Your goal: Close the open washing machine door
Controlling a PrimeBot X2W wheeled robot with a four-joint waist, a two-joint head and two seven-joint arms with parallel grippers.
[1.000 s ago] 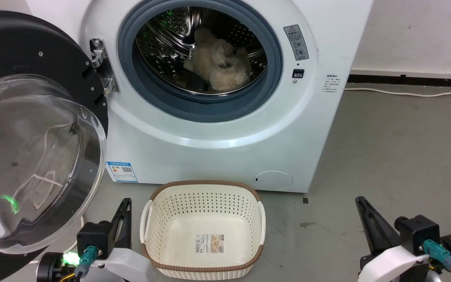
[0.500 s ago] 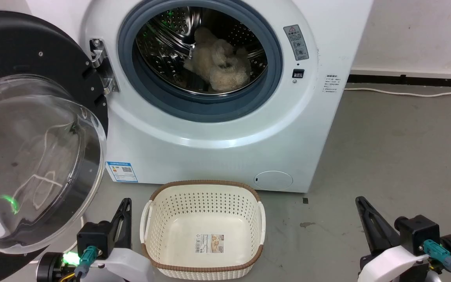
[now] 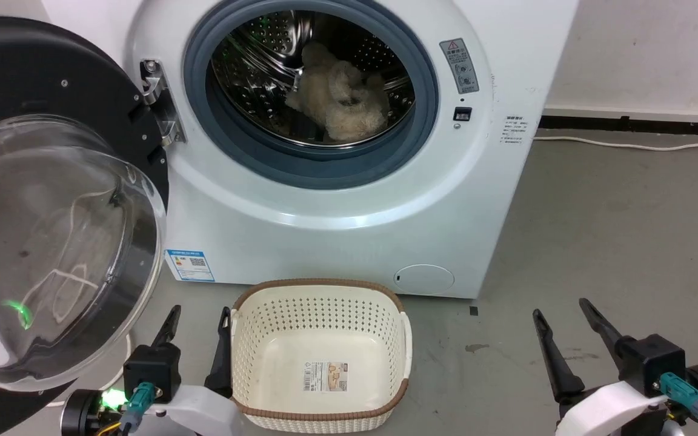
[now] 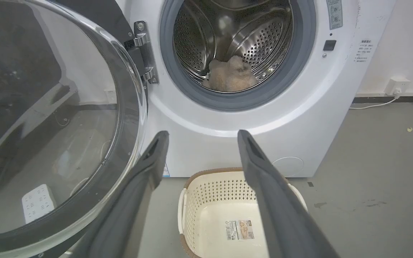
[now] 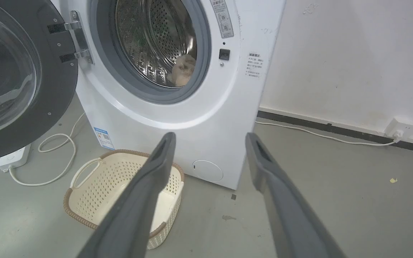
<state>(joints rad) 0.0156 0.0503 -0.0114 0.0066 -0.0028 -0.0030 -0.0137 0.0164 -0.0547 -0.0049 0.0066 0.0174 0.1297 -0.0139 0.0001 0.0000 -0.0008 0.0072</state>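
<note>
At left, washing machine door open.

The large round washing machine door, glossy black-rimmed with a bulging clear glass window, runs off the left and bottom edges of the head view. The white front-loading washing machine loses its top to the frame. A pale fluffy bundle in the steel drum is too indistinct to identify. Print on the blue-edged sticker is illegible. The cream perforated plastic basket is clipped at the bottom edge, and whether the left gripper touches its rim cannot be told.
</note>
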